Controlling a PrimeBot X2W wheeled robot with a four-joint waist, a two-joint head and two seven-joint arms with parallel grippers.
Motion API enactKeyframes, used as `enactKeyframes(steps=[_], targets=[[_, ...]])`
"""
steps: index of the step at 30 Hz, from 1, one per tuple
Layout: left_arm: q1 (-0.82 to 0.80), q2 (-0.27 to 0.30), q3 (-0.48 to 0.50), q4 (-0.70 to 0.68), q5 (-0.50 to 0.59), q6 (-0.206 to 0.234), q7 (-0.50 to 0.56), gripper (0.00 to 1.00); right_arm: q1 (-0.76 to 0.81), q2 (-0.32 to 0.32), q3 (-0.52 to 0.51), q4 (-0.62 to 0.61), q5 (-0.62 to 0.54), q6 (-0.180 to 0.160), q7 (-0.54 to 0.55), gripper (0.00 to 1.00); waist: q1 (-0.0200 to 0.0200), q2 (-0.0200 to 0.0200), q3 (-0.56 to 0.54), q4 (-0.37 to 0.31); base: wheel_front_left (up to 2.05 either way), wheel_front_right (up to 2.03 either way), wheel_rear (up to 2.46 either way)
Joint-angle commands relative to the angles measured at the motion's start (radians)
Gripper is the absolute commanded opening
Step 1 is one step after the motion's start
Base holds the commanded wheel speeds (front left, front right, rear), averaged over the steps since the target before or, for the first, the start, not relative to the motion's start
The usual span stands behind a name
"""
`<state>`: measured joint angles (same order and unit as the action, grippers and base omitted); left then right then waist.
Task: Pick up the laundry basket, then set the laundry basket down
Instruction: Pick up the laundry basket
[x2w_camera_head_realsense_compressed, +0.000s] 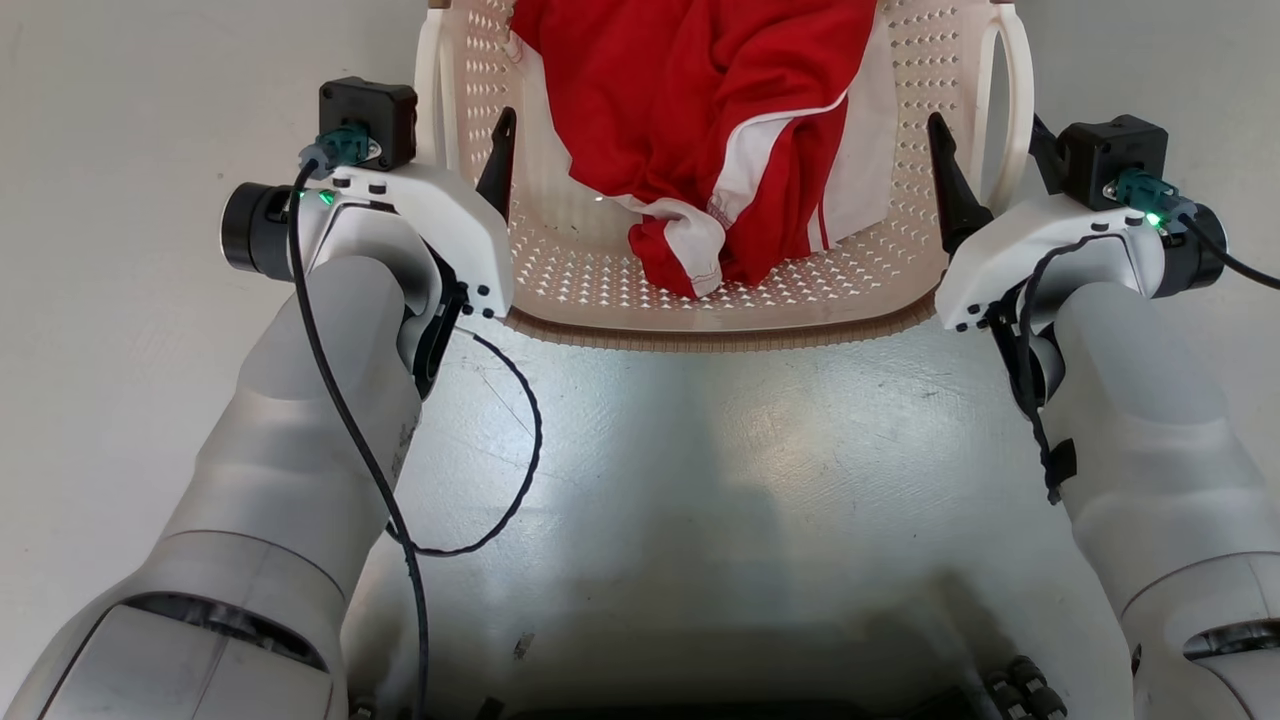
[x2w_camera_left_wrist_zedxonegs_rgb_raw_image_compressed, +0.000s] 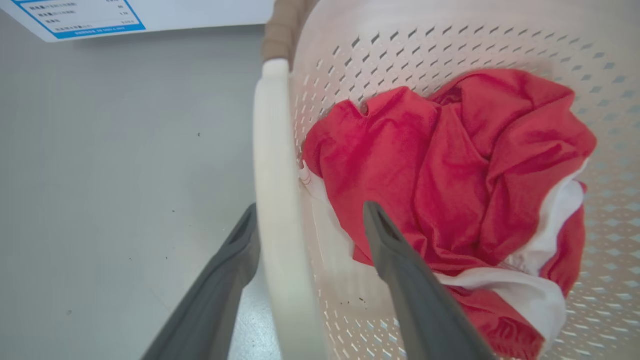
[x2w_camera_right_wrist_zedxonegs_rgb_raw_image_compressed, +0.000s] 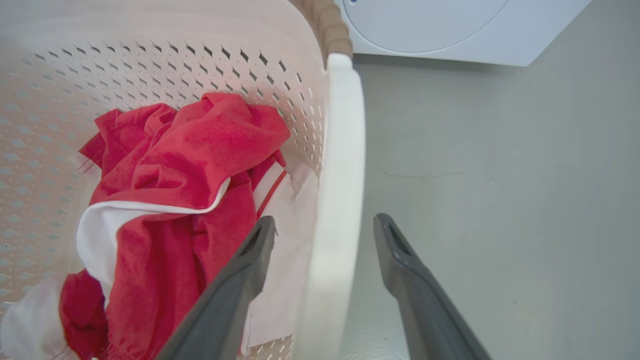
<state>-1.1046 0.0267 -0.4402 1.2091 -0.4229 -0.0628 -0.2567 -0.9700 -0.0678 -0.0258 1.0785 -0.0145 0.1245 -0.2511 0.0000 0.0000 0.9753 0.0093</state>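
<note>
Basket: laundry basket (x2w_camera_head_realsense_compressed: 720, 335) on floor (x2w_camera_head_realsense_compressed: 100, 100), before me.
Contents: garment (x2w_camera_head_realsense_compressed: 700, 100) in basket.
My left tool (x2w_camera_left_wrist_zedxonegs_rgb_raw_image_compressed: 310, 215): astride left handle (x2w_camera_left_wrist_zedxonegs_rgb_raw_image_compressed: 272, 175).
My right tool (x2w_camera_right_wrist_zedxonegs_rgb_raw_image_compressed: 325, 223): astride right handle (x2w_camera_right_wrist_zedxonegs_rgb_raw_image_compressed: 337, 175).
Washing machine (x2w_camera_right_wrist_zedxonegs_rgb_raw_image_compressed: 450, 25): behind basket.

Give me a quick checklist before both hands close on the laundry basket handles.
1. Left hand open: ok.
2. Left hand straddles the left handle: ok.
3. Right hand open: ok.
4. Right hand straddles the right handle: ok.
5. Red garment fully inside the laundry basket: ok.
6. Garment clear of both hands: cannot tell.
</note>
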Motion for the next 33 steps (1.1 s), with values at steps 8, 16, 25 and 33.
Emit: enactKeyframes(steps=[8,16,25,33], targets=[[-0.007,0.023,-0.014,0.008,-0.021,0.001,-0.005,1.0,0.013,0.018,0.036,-0.008,0.021,0.006,-0.011,1.0,0.0,0.0,0.002,-0.003,0.0,0.0,0.0],[-0.009,0.023,-0.038,0.013,-0.037,0.009,-0.005,0.0,0.015,0.018,0.07,0.006,0.045,0.006,-0.011,0.0,0.0,0.0,-0.001,-0.007,0.0,0.0,0.0],[0.021,0.023,-0.07,0.021,-0.088,0.009,-0.004,0.0,0.025,0.018,0.113,0.052,0.014,0.006,-0.011,0.0,0.0,0.0,-0.033,-0.004,0.0,0.0,0.0],[0.096,0.023,-0.104,0.035,-0.141,0.015,0.013,0.0,0.069,0.018,0.201,0.096,0.061,0.006,-0.01,0.0,0.0,0.0,-0.121,-0.004,0.0,0.0,0.0]])
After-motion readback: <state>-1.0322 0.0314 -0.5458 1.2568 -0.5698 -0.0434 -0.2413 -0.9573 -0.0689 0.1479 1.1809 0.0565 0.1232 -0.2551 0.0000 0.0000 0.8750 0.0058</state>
